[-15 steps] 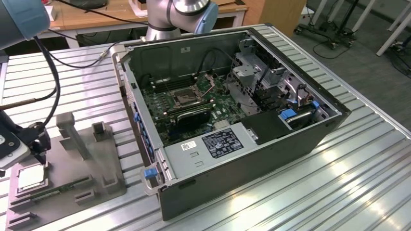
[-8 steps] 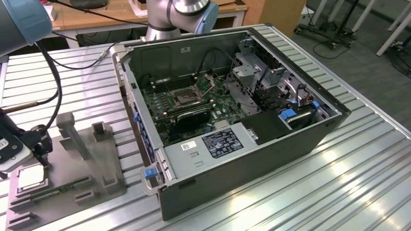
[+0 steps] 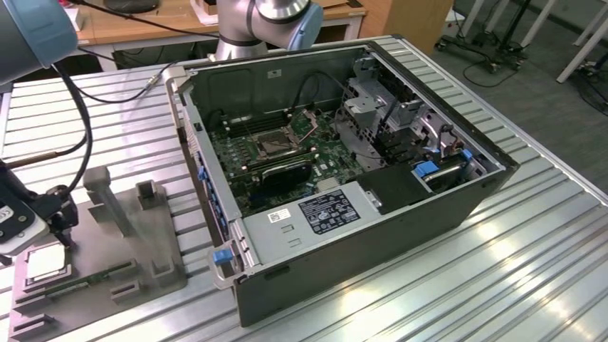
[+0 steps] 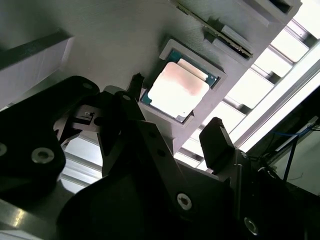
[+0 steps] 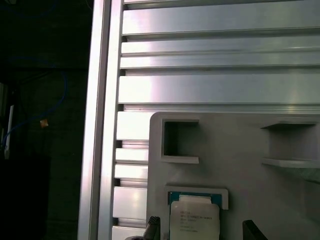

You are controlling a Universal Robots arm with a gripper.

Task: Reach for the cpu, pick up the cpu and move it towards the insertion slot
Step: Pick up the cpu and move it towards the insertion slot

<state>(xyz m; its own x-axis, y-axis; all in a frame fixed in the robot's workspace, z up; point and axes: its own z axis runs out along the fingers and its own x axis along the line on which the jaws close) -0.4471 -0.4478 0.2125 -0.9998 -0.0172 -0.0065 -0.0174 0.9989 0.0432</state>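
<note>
The tool [image 4: 175, 102] hangs spread wide above the cpu [image 4: 178, 88], a pale silvery square rimmed in green, on the gray fixture [image 4: 100, 40].

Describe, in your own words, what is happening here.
The robot's pincer hangs open over the cpu, its fingers straddling the chip without gripping it. The cpu lies flat in its recess on the gray fixture plate. The insertion slot sits apart, inside the open computer case.
</note>
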